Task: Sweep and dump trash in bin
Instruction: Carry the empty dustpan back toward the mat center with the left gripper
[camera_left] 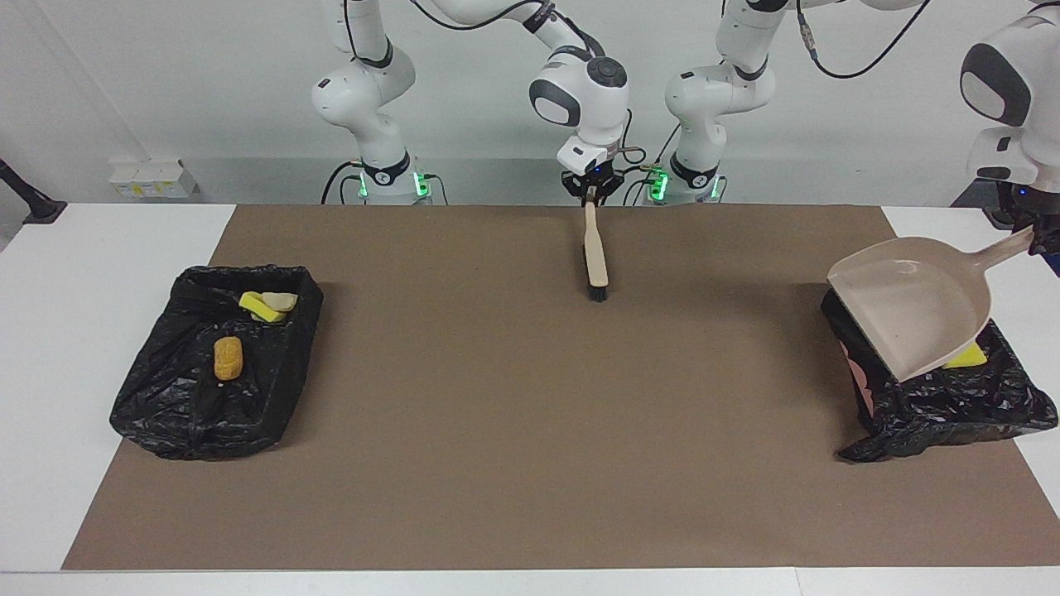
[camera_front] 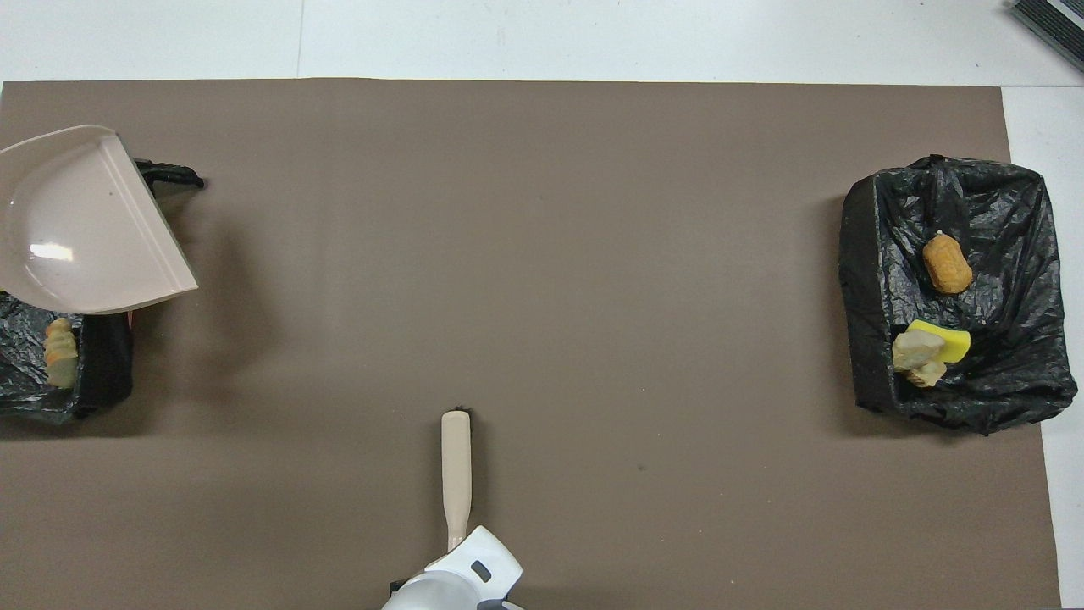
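My left gripper (camera_left: 1031, 237) is shut on the handle of the beige dustpan (camera_left: 911, 306) (camera_front: 76, 220). It holds the pan tilted in the air over the black-bagged bin (camera_left: 952, 406) (camera_front: 102, 364) at the left arm's end. A yellow scrap (camera_left: 967, 358) and a tan lump (camera_front: 61, 364) of trash show in that bin. My right gripper (camera_left: 590, 197) is shut on the beige brush (camera_left: 595, 257) (camera_front: 456, 466), bristles down at the mat near the robots. The other bin (camera_left: 207, 406) (camera_front: 872, 296) holds an orange lump (camera_left: 227, 358) (camera_front: 947, 264) and a yellow sponge chunk (camera_left: 258, 308) (camera_front: 953, 343).
A brown mat (camera_left: 530, 414) covers most of the white table (camera_left: 83, 290); both bins stand at its ends. A small white box (camera_left: 149, 178) sits off the table near the wall. A dark ridged object (camera_front: 1050, 21) lies at the table's corner farthest from the robots.
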Robot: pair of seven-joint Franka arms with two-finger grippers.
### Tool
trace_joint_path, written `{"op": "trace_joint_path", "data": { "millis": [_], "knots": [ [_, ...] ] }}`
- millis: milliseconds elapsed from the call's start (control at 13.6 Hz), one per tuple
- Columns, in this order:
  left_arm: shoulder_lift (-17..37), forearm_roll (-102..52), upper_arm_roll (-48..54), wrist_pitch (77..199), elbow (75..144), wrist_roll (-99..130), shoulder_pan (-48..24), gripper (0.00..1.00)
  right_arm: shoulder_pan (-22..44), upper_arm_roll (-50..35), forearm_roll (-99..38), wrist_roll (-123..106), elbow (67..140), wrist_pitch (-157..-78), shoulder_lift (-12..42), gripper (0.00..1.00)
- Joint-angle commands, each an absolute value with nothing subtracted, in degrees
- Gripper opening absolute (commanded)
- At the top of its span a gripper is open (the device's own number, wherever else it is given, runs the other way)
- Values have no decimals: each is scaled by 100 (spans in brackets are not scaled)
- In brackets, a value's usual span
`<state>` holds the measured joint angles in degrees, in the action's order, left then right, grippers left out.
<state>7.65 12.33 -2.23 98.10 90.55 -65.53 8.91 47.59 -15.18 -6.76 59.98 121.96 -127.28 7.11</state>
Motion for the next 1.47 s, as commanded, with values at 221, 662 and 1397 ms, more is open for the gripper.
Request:
{"op": "trace_joint_path", "data": {
  "millis": [221,662,1397],
  "knots": [
    [598,677,-264,10247,9746,-3889,98,0,4737,-1529,-730,6319,12208,-12771,624,100],
    [702,193,-264,10862,10186,-2490,-429,0,3659,-1468,-370,6039,11744,-12744,536,100],
    [1739,-360,-264,12716,10634,955,-2828,0,1610,-1459,351,5643,11127,-12155,326,100]
  ]
}}
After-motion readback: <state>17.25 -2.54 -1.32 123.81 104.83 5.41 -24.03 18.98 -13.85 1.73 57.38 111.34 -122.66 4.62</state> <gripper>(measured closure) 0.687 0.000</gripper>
